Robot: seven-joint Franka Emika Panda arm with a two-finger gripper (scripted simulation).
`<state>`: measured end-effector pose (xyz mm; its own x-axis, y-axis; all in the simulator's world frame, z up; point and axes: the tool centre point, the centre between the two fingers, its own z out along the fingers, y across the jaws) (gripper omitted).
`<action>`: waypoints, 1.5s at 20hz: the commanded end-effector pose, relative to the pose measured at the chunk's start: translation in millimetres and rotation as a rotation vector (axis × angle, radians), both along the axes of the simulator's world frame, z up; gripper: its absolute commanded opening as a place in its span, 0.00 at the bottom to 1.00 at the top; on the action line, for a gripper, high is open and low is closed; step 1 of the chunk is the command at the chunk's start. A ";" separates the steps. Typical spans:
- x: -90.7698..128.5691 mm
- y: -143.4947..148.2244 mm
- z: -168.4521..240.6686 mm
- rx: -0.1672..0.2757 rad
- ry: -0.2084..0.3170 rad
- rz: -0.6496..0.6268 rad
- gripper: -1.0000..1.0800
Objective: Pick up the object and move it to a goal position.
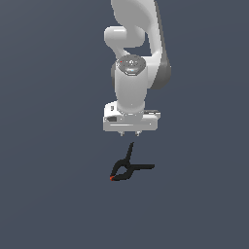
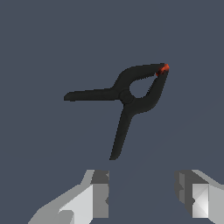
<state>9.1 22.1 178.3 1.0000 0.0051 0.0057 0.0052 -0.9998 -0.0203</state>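
The object is a small black spring clamp (image 1: 127, 168) lying flat on the dark grey floor, its two thin handles splayed apart and a tiny red-orange jaw tip pointing toward the exterior view's lower left. My gripper (image 1: 130, 133) hangs above it, apart from it, just behind the end of one handle. In the wrist view the clamp (image 2: 127, 97) lies ahead of the gripper (image 2: 142, 197), whose two fingers stand wide apart with nothing between them. The gripper is open.
A plain dark grey floor (image 1: 48, 194) surrounds the clamp. The white arm (image 1: 136, 44) rises behind the gripper. No other objects or goal marker show.
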 end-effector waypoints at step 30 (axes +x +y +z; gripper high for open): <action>28.4 27.9 -56.1 -0.080 -0.009 -0.532 0.62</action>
<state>35.7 48.0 125.7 0.8817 -0.4710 0.0282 -0.4719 -0.8803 0.0488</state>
